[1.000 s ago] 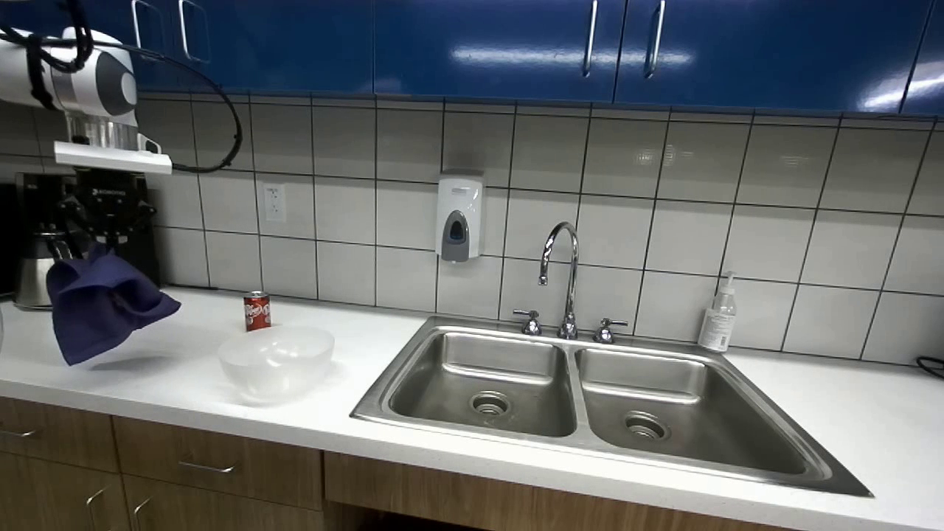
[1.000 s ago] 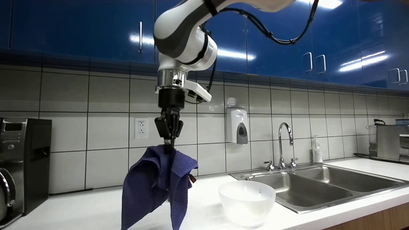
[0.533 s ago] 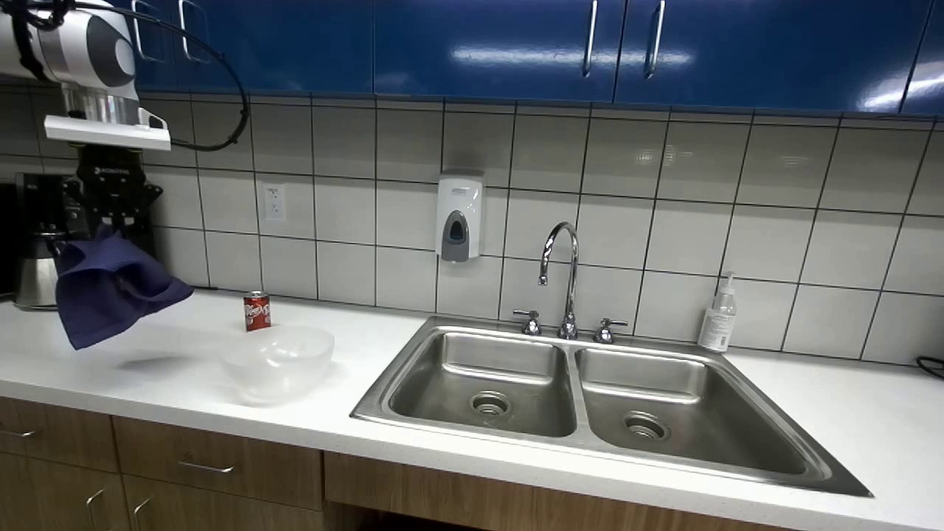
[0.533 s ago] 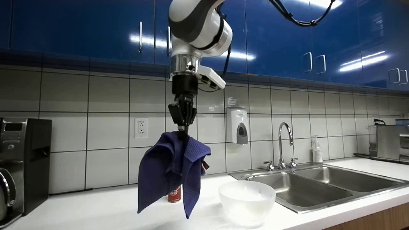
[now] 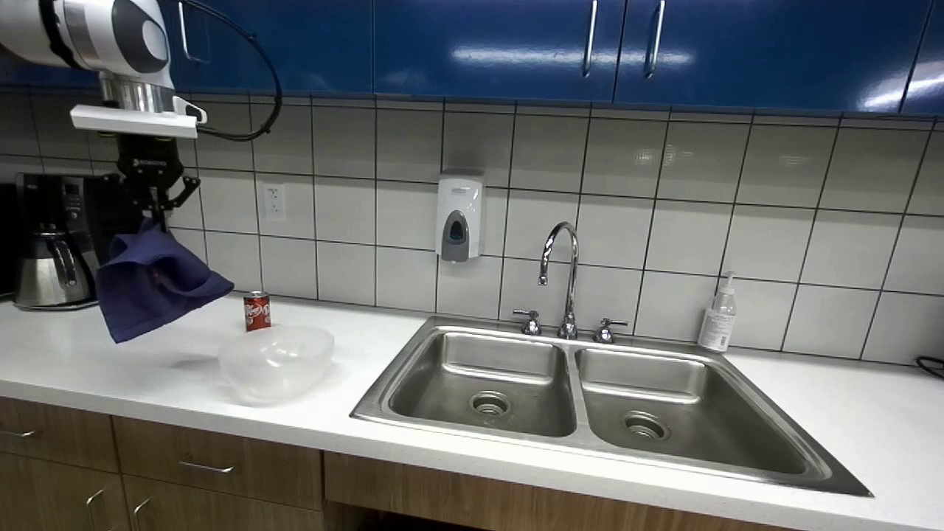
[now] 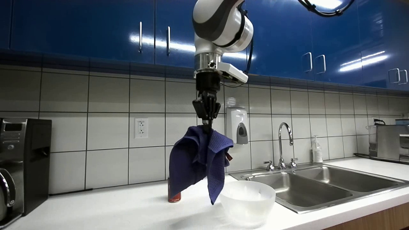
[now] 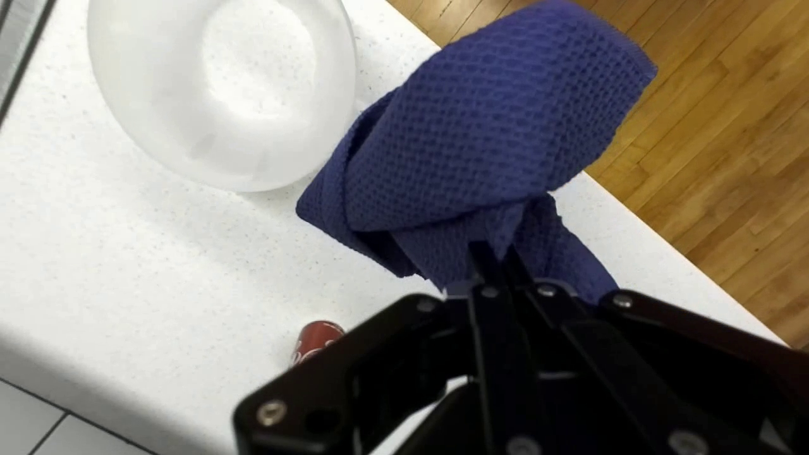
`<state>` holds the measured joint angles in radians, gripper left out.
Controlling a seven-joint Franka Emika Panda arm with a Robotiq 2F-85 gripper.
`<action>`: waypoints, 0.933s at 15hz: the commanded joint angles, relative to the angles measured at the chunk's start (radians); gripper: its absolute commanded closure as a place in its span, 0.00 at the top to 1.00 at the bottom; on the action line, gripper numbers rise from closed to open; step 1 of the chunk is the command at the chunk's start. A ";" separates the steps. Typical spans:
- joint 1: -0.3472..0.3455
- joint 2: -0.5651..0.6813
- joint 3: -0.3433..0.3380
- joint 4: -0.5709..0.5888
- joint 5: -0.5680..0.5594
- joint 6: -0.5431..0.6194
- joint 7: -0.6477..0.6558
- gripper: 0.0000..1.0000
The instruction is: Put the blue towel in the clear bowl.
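The gripper (image 7: 499, 253) holds the blue towel (image 7: 468, 139) aloft between 2 fingers (image 7: 484, 262), apparently beside the clear bowl (image 7: 218, 101).

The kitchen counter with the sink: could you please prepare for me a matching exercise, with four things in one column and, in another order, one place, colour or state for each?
1. blue waffle-weave towel
2. round bowl
3. soda can
4. gooseneck faucet

A. chrome, at the back of the sink
B. red, upright on the counter
C. pinched in the claw, hanging in the air
D. translucent, without a towel inside

Pairs: 1-C, 2-D, 3-B, 4-A
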<state>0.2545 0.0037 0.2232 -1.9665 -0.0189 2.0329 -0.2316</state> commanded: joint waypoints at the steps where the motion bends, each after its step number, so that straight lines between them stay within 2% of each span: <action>1: -0.036 -0.063 -0.024 -0.052 0.003 0.009 0.056 0.01; 14: -0.129 -0.082 -0.118 -0.076 -0.010 0.003 0.184 0.01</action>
<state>0.1471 -0.0496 0.1126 -2.0093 -0.0207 2.0330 -0.0960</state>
